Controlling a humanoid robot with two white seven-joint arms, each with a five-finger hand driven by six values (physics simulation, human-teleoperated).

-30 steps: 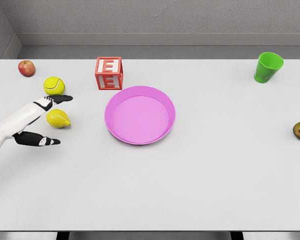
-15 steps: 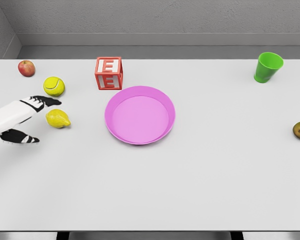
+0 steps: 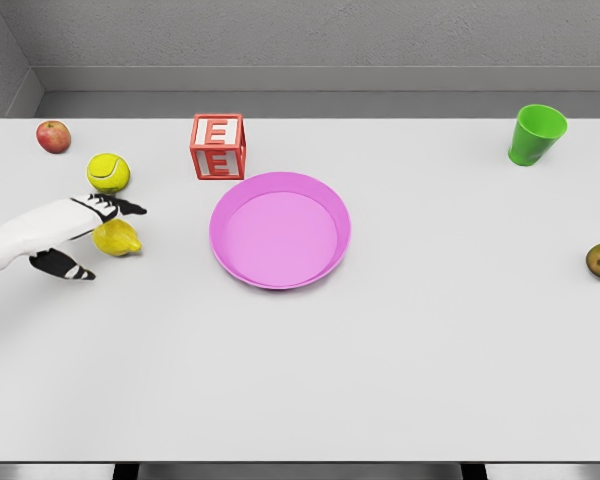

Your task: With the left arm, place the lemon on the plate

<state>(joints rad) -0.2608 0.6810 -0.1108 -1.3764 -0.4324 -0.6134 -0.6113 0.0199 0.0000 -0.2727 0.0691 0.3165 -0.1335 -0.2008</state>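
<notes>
The left hand [image 3: 80, 235] reaches over the lemon [image 3: 118, 239], fingers spread on either side, gripping nothing. The pink plate [image 3: 280, 280] lies right of them.

White desk [image 3: 380, 380] fills most of view, evenly lit. Grey textured wall [image 3: 310, 35] behind. Grey ledge [image 3: 320, 103] runs along desk's far edge.

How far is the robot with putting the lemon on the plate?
Early stage. Done: the left hand has reached the lemon, fingers open, partly over it. In hand: closing a grasp; the lemon sits on the table, not lifted. Left: grip it, carry it right to the pink plate, which holds nothing, and release. The right arm is out of view.
</notes>
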